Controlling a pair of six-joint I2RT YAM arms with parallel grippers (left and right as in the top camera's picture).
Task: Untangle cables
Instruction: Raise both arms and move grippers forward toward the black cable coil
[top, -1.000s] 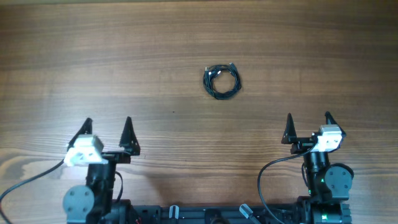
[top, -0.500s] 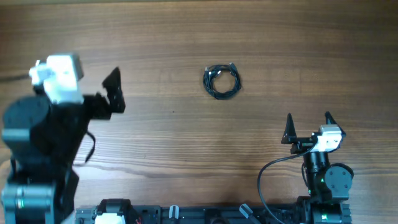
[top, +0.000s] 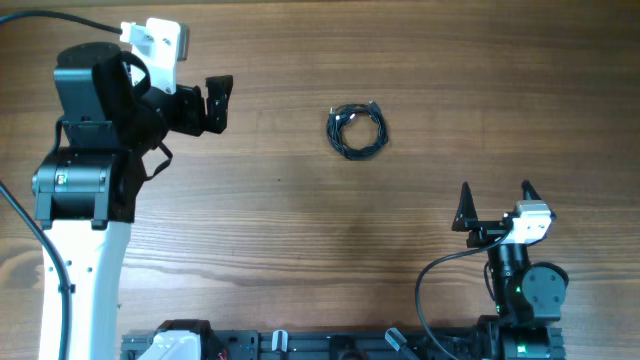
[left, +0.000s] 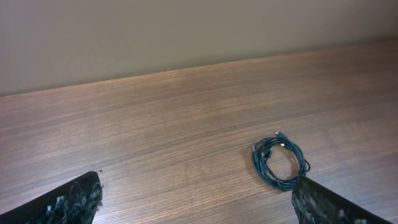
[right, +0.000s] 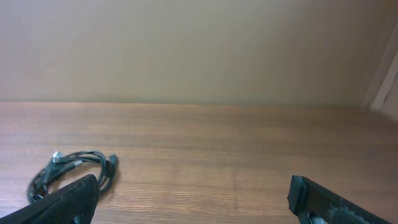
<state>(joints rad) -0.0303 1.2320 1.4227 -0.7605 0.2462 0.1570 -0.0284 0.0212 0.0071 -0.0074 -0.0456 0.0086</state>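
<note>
Here left gripper (top: 220, 104), right gripper (top: 496, 190) spread wide, empty — cables (top: 357, 131) untouched.

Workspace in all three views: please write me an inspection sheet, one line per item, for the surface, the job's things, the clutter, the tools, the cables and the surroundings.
Surface: wooden table, plain grain, in good light.
Job's things: cables, thin black wires coiled in one small bundle, lying flat; neither tool touches it.
Clutter: nothing seen.
Grippers: left tool open and empty, held above the table to the left of the bundle and facing it; right tool open and empty, close to its arm's base.
Cables: thicker black arm cable loops beside the right arm's base, well away from the bundle.
Surroundings: plain beige wall behind the table's far edge.
</note>
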